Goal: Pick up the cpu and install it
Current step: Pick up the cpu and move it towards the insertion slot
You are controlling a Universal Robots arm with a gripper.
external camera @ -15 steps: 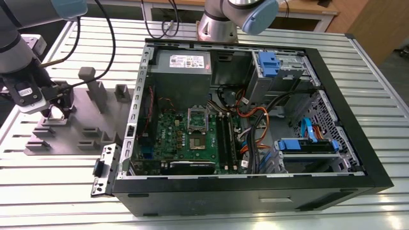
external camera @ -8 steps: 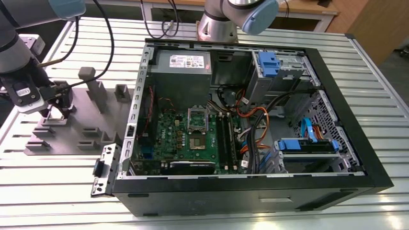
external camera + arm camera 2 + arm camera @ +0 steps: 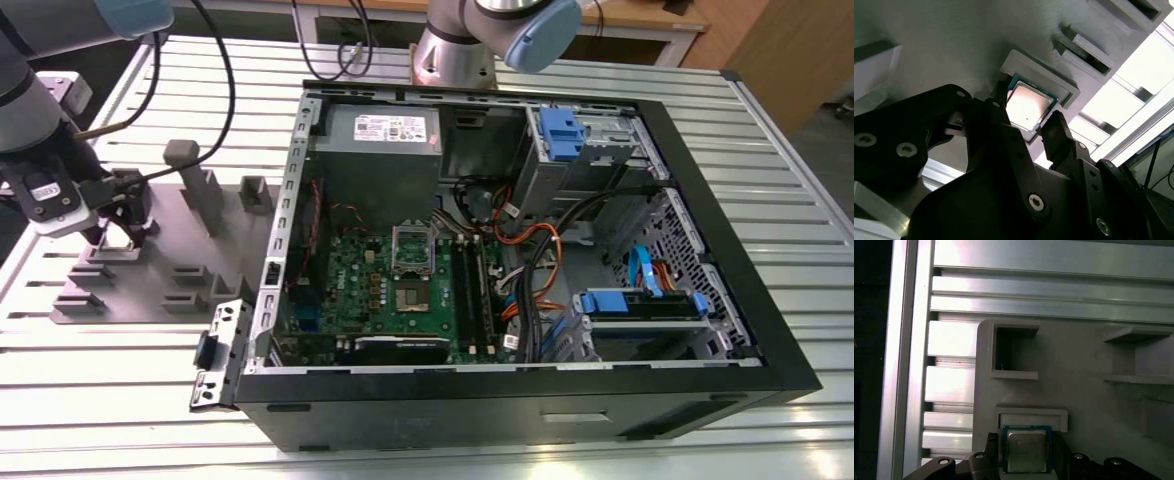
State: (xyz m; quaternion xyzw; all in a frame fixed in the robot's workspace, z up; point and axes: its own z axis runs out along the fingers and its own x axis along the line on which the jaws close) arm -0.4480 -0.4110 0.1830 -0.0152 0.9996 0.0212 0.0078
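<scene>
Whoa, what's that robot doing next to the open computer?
The robot arm's gripper is down over a grey holder tray at the exterior view's left, beside the open computer case. In the second wrist view it is set right around the cpu, a small silvery square chip that lies in its pocket on the tray. The chip is not yet on the green motherboard inside the case.

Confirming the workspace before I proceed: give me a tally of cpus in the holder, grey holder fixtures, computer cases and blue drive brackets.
cpu: 1
grey holder fixture: 1
computer case: 1
blue drive brackets: 2
Total: 5
</scene>
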